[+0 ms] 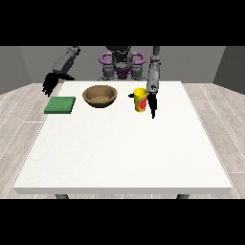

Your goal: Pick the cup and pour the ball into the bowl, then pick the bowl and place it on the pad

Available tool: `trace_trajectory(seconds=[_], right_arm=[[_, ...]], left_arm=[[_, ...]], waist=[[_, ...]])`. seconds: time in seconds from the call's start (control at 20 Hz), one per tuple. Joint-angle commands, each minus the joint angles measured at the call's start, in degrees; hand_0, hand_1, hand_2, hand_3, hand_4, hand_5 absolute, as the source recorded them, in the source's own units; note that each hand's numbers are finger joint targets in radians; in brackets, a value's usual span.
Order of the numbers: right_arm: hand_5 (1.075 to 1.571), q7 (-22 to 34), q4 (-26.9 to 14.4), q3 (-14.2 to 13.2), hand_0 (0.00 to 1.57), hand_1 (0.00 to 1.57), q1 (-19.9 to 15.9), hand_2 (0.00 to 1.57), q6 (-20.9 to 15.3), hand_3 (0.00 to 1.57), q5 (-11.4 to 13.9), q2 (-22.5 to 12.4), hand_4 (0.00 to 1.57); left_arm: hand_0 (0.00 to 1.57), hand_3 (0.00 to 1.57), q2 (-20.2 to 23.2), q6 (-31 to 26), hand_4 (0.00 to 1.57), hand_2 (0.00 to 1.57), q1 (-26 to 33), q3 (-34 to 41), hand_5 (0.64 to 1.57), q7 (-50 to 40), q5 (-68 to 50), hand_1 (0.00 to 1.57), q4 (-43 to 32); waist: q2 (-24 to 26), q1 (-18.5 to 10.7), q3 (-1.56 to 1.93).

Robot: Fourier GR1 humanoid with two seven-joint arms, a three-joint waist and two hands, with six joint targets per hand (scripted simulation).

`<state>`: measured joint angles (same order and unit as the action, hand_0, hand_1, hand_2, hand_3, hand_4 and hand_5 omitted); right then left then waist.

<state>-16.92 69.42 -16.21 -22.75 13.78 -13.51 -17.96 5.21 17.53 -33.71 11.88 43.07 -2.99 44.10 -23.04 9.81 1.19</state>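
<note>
Counter (124,158): white, broad, bare near the camera
Cup (140,100): yellow, upright, right of centre; likely light and stiff, best taken round its side; ball not visible
Hand at the view's right (153,106): hangs just beside the cup, fingers pointing down, relaxed
Pad (60,105): green, flat, left
Bowl (99,95): brown, between pad and cup
Hand at the view's left (49,85): beyond the pad, fingers drooping, holding nothing
Room: grey walls, plank floor

no readable text, cup's (140,100) red label illegible

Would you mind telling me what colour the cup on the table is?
The cup is yellow with a red patch on its side, seen in the front view.
</note>
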Motion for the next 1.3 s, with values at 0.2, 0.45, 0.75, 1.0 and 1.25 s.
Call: trace_trajectory(seconds=[0.2,0.45,0.75,1.0,1.25], right_arm=[[1.57,1.07,-6.99,-2.78,0.0,0.0,-0.47,0.0,4.86,0.0,-3.07,-3.71,0.38],[1.571,-1.67,-12.66,-5.12,0.0,0.0,1.47,0.0,8.73,0.25,-4.06,-6.7,0.47],[1.571,2.46,-18.47,-3.24,0.0,0.0,0.99,0.0,5.94,0.21,-1.9,-4.65,0.5],[1.57,4.28,-22.89,-5.2,0.0,0.0,2.32,0.0,7.98,0.34,-3.15,-7.51,0.53],[1.57,-1.23,-28.77,-6.3,0.0,0.0,5.6,0.0,7.82,0.35,-1.85,-7.13,0.57]], left_arm=[[1.57,1.57,-1.26,16.94,1.3,1.57,0.49,-4.07,1.492,-2.59,10.15,1.57,-1.84],[1.57,1.57,-0.1,19.82,1.36,1.57,-1.3,-6.94,1.459,-8.46,14.48,1.57,-2.82],[1.57,1.57,4.09,29.97,1.3,1.57,-5.32,-18.69,1.481,-25.17,33.76,1.57,-8.33],[1.57,1.57,4.86,30.65,1.26,1.57,-8.71,-27.58,1.498,-38.3,48.45,1.57,-16.85],[1.57,1.57,-3.04,22.94,1.22,1.57,-19.82,-35.14,1.523,-54.5,59.49,1.57,-21.18]], waist=[[3.38,2.23,-1.13],[7.64,1.39,-1.12],[18.79,-0.86,-0.73],[25.15,-2.29,-0.64],[27.1,-6.34,-0.81]])
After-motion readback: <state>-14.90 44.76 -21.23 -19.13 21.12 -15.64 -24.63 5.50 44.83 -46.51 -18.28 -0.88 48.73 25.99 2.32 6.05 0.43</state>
